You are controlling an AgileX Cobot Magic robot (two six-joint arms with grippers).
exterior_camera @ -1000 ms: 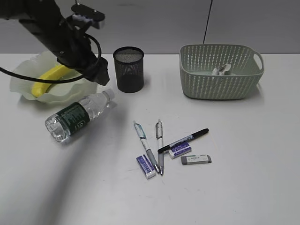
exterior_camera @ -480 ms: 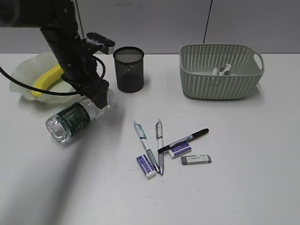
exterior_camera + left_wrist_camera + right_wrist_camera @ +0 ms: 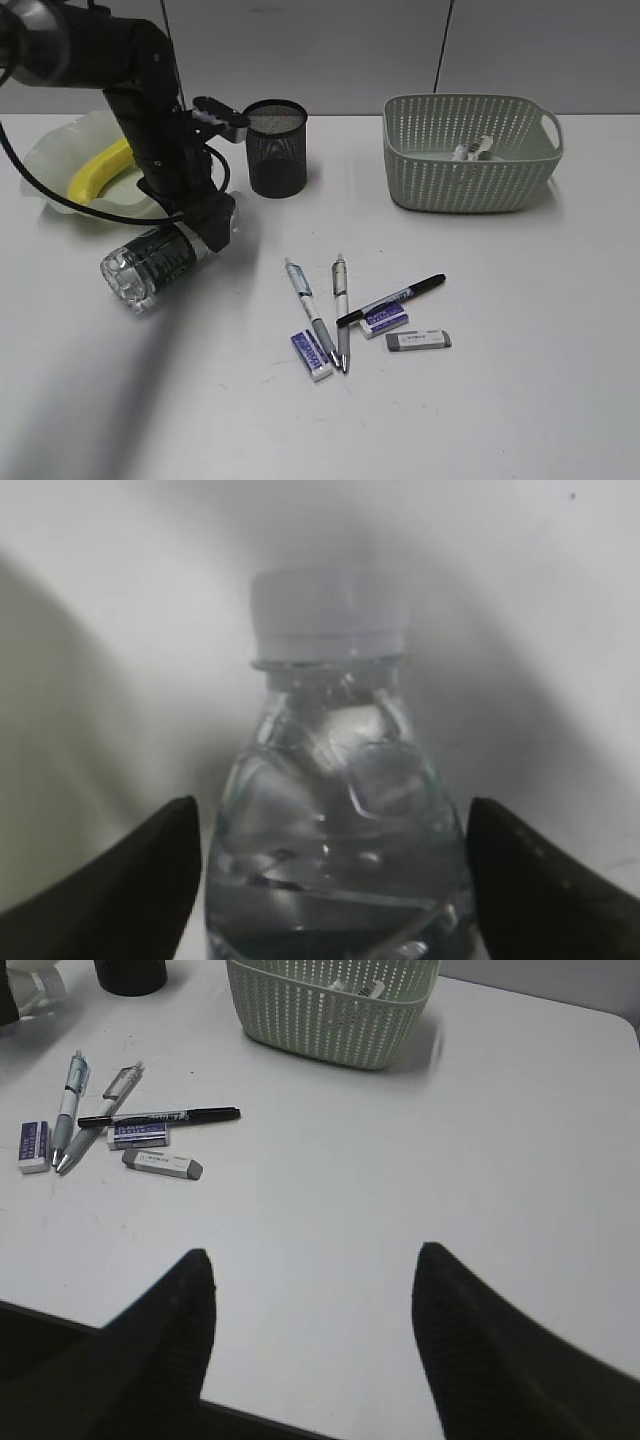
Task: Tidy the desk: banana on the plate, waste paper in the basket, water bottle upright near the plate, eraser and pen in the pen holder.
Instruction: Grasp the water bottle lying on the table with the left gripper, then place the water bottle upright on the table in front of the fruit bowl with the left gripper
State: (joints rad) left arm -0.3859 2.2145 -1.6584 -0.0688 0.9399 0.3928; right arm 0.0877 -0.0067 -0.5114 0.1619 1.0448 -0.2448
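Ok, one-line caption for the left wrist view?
Open left gripper straddling the neck of the water bottle lying on the desk.

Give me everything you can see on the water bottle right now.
The water bottle is clear plastic with a dark green label and a white cap, water visible inside. It lies on its side on the white desk, base toward the camera, neck pointing back-right, just in front of the plate. The left gripper is down at its neck end, open fingers straddling the shoulder; whether they touch is unclear.
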